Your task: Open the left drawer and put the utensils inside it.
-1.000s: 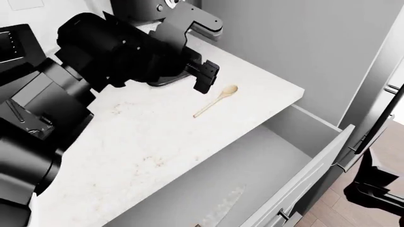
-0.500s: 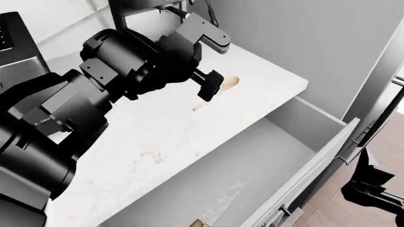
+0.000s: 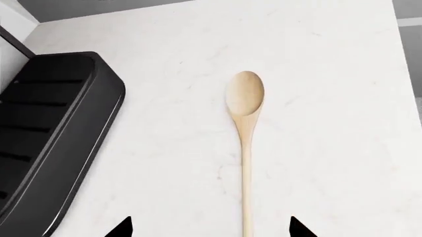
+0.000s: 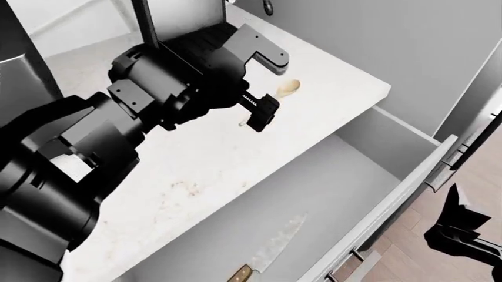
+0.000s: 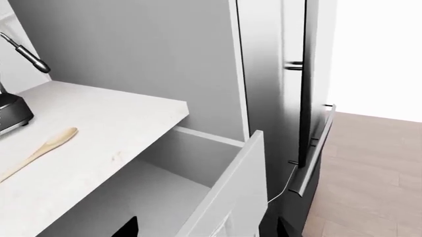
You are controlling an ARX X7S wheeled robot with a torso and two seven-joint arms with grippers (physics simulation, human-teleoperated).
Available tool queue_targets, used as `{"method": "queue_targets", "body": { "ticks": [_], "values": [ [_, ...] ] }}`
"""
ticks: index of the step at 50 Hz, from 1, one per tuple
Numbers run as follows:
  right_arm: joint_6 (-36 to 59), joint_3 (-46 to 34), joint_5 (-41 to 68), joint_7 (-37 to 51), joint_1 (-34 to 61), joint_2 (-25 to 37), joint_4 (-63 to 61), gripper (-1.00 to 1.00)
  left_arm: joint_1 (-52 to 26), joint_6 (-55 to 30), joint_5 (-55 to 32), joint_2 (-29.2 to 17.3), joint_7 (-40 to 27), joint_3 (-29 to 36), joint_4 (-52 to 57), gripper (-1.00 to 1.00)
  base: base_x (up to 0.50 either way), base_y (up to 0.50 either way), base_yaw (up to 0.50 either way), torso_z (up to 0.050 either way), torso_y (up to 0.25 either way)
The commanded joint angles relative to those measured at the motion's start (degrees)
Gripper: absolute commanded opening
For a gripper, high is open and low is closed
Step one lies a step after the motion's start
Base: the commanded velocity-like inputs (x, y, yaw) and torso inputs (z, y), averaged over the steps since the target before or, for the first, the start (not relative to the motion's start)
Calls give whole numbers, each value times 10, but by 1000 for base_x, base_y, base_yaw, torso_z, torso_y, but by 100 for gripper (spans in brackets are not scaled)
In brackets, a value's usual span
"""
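The left drawer (image 4: 408, 194) stands pulled out, and its grey box interior (image 5: 132, 197) shows. In it lies the knife (image 4: 274, 247), steel blade up and brown handle at the frame's bottom edge. The pale wooden spoon (image 3: 244, 143) lies flat on the white counter (image 4: 204, 170), and its bowl (image 4: 288, 88) peeks out past my left gripper (image 4: 262, 117). That gripper (image 3: 211, 232) hovers open over the spoon's handle, one fingertip (image 3: 122, 229) on each side. My right gripper (image 5: 205, 232) is open and empty beside the drawer front (image 5: 231, 197). It shows low at the right (image 4: 462, 232).
A black slotted appliance (image 3: 53, 138) sits on the counter close beside the spoon. A dark machine (image 4: 180, 23) stands at the counter's back. A tall steel door with a bar handle (image 5: 310, 103) rises right of the drawer. Wood floor (image 5: 369, 187) lies below.
My left gripper has moved along the counter to the spoon and now covers its handle. The head view has shifted, so more of the drawer and knife show.
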Motion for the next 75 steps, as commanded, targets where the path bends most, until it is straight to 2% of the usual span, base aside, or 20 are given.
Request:
{"method": "queue_targets", "body": {
  "ticks": [1, 12, 18, 27, 47, 56, 74, 75],
  "values": [
    [-8, 1, -3, -3, -7, 3, -2, 100, 3, 9, 6, 8, 4, 2, -20, 100, 0, 0, 0, 0, 0],
    [-13, -8, -9, -4, -6, 5, 0, 100, 4, 5, 3, 1, 8, 4, 0, 100, 0, 0, 0, 0, 0],
    [-14, -11, -17, -10, -7, 3, 0, 100, 8, 18, 12, -17, 4, 11, 45, 100, 0, 0, 0, 0, -83],
    [-13, -14, -42, -32, -12, -7, -3, 100, 7, 23, 10, 7, 19, 3, -23, 100, 0, 0, 0, 0, -167],
    [-24, -19, -54, -42, -20, -5, -2, 100, 40, 41, 27, 23, 29, 24, -39, 100, 0, 0, 0, 0, 0],
    [-26, -27, -75, -57, -21, -11, -2, 100, 52, 68, 43, 44, 44, 37, -87, 100, 0, 0, 0, 0, -6],
    [-37, -33, -98, -78, -34, -18, -4, 100, 60, 92, 21, 45, 17, 71, -93, 100, 0, 0, 0, 0, -42],
    [-38, -33, -94, -74, -33, -16, -2, 100, 60, 93, 21, 45, 17, 75, -92, -100, 0, 0, 0, 0, -13]
  ]
}}
